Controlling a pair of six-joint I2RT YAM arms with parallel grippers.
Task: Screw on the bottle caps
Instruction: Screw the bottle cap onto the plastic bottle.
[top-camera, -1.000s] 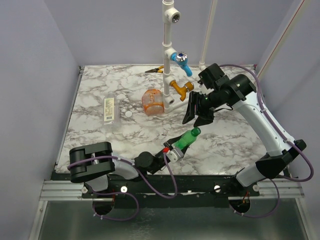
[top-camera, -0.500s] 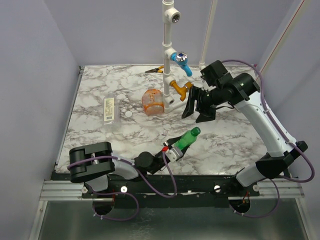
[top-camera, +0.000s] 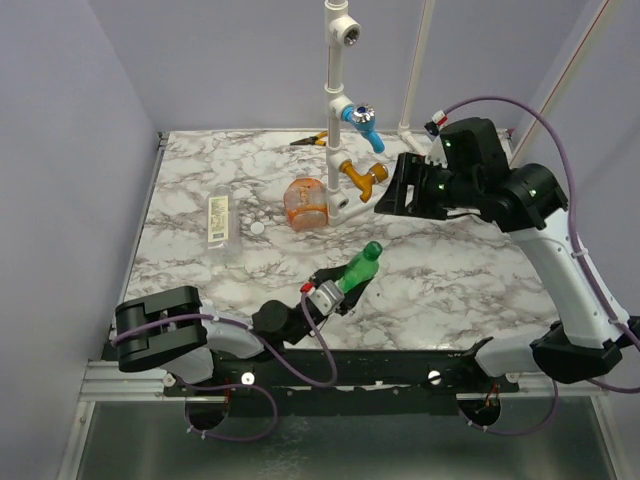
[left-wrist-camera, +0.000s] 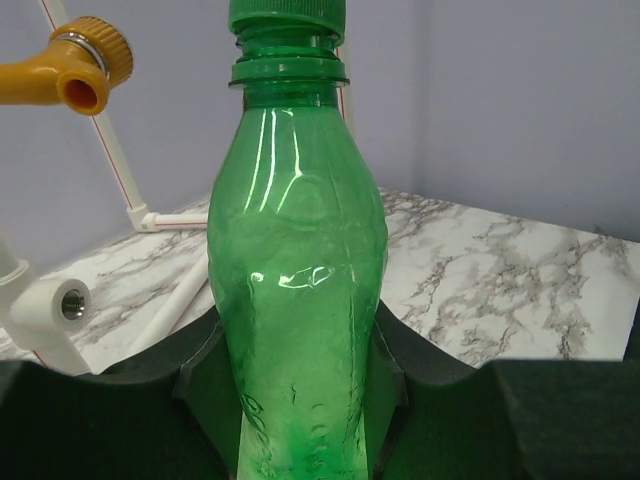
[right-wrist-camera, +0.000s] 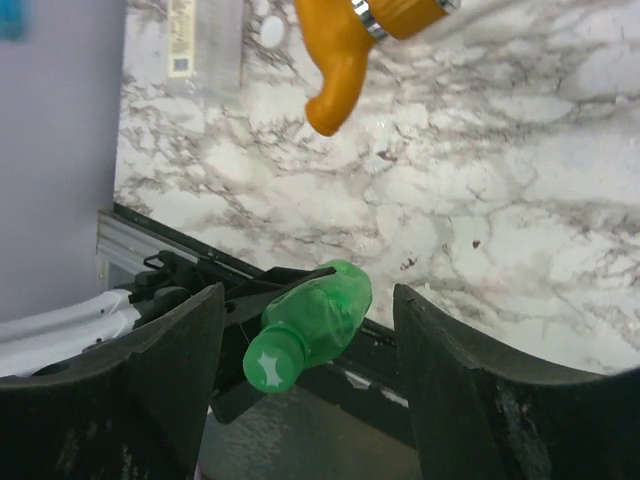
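My left gripper is shut on the body of the slim green bottle, which it holds off the table, tilted with its neck toward the back right. In the left wrist view the bottle fills the gap between the dark fingers, and a green cap sits on its neck. My right gripper hangs open above and behind the bottle, apart from it. Its wrist view looks down on the cap. The orange bottle, the clear labelled bottle and a white cap lie on the table at left.
A white pipe frame rises at the back centre, carrying a blue tap and an orange tap close to the left of my right gripper. Pliers lie near the back edge. Purple walls enclose the marble table.
My right gripper has opened wider and drawn up and back, away from the green bottle's cap. The left gripper has shifted slightly left with the bottle still in it.
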